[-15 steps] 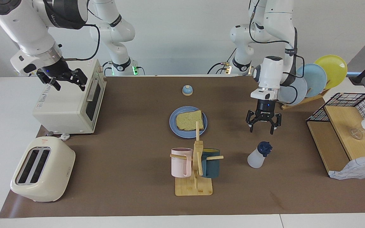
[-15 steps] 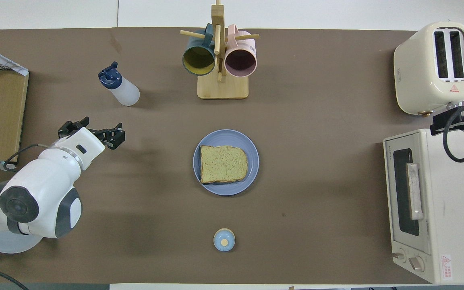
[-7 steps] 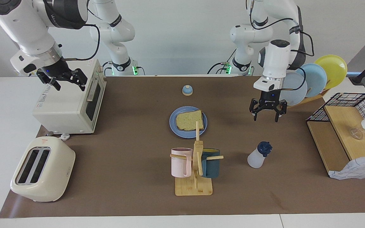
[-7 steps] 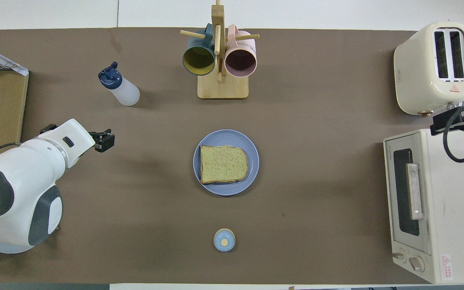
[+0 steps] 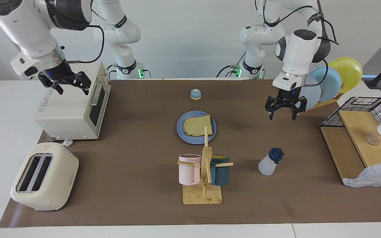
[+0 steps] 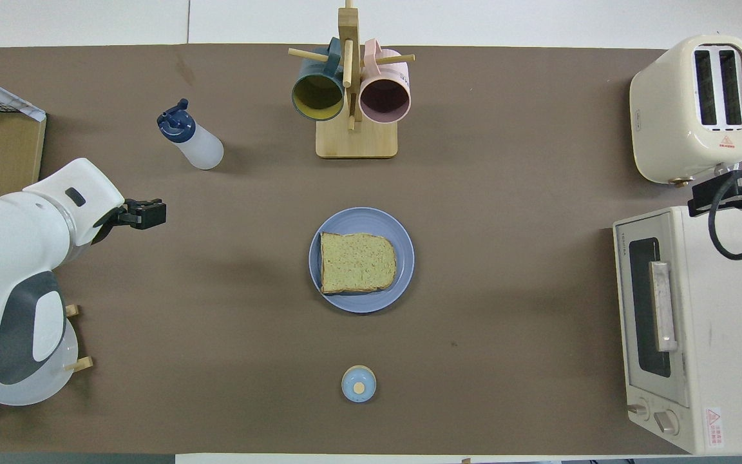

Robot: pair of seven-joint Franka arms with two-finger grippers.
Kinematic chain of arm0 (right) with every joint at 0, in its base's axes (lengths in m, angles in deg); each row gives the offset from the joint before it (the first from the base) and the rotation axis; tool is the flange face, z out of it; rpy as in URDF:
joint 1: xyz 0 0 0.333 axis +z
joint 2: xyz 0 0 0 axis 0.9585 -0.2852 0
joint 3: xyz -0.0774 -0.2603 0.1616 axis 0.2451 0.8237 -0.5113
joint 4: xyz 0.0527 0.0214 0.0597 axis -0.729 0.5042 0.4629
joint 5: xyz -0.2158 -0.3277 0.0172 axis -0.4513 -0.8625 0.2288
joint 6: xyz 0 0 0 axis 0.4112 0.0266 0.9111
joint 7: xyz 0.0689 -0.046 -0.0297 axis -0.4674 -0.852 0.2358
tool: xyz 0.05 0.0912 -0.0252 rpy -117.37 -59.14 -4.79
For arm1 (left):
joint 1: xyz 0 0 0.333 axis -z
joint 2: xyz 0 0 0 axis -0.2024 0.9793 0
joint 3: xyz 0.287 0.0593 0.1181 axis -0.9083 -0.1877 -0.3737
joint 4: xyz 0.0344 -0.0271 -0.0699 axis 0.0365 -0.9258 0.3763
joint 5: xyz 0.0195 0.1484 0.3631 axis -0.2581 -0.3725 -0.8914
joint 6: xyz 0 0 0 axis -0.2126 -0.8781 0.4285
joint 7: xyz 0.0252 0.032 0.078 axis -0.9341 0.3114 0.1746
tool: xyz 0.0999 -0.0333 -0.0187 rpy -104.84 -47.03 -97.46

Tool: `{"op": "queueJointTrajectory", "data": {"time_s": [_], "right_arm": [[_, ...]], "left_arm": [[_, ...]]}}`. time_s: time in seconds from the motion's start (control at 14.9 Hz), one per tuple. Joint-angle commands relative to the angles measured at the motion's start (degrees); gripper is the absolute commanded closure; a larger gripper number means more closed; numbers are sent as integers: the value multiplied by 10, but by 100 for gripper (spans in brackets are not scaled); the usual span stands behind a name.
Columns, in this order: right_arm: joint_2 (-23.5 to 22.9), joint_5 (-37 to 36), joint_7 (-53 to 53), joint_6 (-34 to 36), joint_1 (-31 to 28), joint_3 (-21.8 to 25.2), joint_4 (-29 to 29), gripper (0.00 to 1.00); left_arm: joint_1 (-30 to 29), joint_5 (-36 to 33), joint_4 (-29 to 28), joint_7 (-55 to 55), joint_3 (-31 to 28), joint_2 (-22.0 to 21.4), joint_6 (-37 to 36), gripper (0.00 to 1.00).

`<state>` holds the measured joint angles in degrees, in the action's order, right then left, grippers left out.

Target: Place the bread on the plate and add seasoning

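Bread (image 5: 197,126) lies flat on the plate (image 5: 181,133), which sits mid-surface on the brown mat (image 5: 137,145). Seasoning (image 5: 269,162) stands upright on the mat toward the left arm's end, farther from the robots than the plate, level with the mug rack (image 5: 203,175); nothing touches it. Left tool (image 5: 283,114) hangs in the air over bare mat beside the dish rack (image 5: 322,86), fingers spread apart, holding nothing, well apart from the seasoning. Right tool (image 5: 68,85) hangs over the top of the toaster oven (image 5: 68,112), fingers spread, empty; this arm waits. A small blue-topped bell (image 5: 195,94) sits nearer to the robots than the plate. The toaster (image 5: 43,177) stands at the right arm's end, farther from the robots than the toaster oven.
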<state>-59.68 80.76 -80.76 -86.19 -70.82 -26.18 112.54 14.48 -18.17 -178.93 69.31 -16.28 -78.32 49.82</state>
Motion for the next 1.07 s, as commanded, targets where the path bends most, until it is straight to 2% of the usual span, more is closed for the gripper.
{"op": "queueJointTrajectory", "data": {"time_s": [0.0, 0.47, 0.8, 0.94, 1.0], "right_arm": [[9, 0, 14, 9, -5, -1, 5, 0], [9, 0, 14, 9, -5, -1, 5, 0], [9, 0, 14, 9, -5, -1, 5, 0], [9, 0, 14, 9, -5, -1, 5, 0], [9, 0, 14, 9, -5, -1, 5, 0]], "left_arm": [[5, 10, 43, -3, -5, -4, -76, 0], [0, 27, 189, -3, -9, 4, -280, 0], [3, 28, 245, 4, -9, 4, -389, 0], [4, 31, 295, 4, -11, 16, -464, 0], [5, 36, 336, 5, -13, 44, -510, 0]]}}
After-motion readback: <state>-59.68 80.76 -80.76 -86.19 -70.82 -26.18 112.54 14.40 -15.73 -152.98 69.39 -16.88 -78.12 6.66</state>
